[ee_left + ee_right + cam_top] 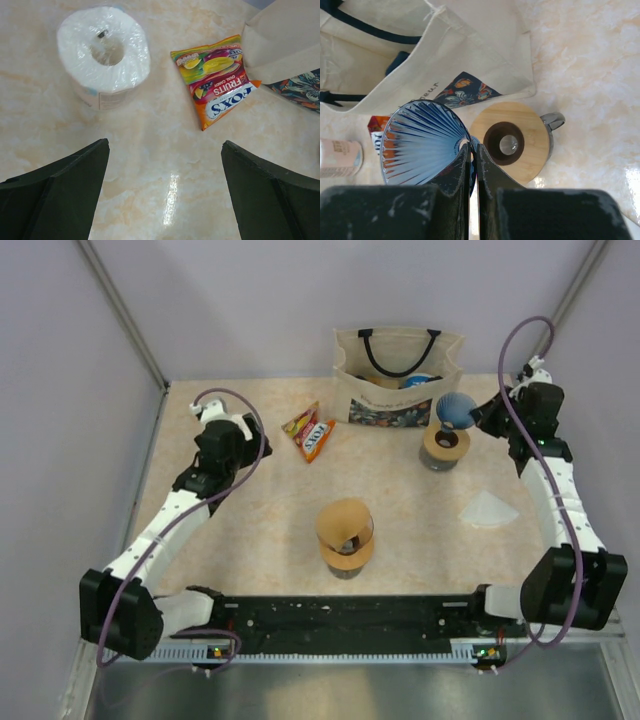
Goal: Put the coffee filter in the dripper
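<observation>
The blue ribbed glass dripper (420, 140) hangs in my right gripper (473, 146), which is shut on its rim wall, one finger inside and one outside. It is held tilted just above and left of a grey mug with a round wooden lid (520, 150). In the top view the dripper (455, 408) is over that mug (445, 447) at the back right, with my right gripper (478, 416) beside it. The white paper coffee filter (488, 508) lies flat on the table at the right. My left gripper (165, 145) is open and empty over bare table at the back left (222, 432).
A cloth tote bag (398, 375) stands at the back centre. A Fox's candy bag (310, 432) lies left of it. A wrapped white paper roll (103, 55) stands near my left gripper. A tan cone-shaped holder on a dark cup (345, 536) stands mid-table.
</observation>
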`<state>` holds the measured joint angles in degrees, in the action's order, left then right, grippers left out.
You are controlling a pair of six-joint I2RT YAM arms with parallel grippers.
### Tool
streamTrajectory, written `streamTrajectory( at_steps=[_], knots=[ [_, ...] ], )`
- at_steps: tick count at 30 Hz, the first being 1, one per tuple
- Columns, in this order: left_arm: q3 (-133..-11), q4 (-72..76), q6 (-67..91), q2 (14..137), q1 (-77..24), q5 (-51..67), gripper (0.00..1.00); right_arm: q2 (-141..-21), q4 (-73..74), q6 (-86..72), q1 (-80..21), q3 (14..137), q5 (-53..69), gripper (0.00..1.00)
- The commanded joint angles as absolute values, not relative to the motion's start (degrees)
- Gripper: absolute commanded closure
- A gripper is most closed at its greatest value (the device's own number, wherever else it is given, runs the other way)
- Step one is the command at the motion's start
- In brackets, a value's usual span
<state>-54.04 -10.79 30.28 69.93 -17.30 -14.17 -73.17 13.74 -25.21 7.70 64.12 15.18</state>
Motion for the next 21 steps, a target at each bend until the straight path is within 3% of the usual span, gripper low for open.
streamTrajectory(
  at_steps=[1,21],
  knots=[
    [-50.5,-10.4,33.8,64.7,-17.3,-19.2,0.01,-75.9,7.7,-22.2,8.1,65.1,13.8,1.0],
    [-48.8,-10.9,32.5,62.8,-17.3,-20.2,0.01,-81.9,4.1,-20.5,8.1,63.3,13.0,1.0]
  ],
)
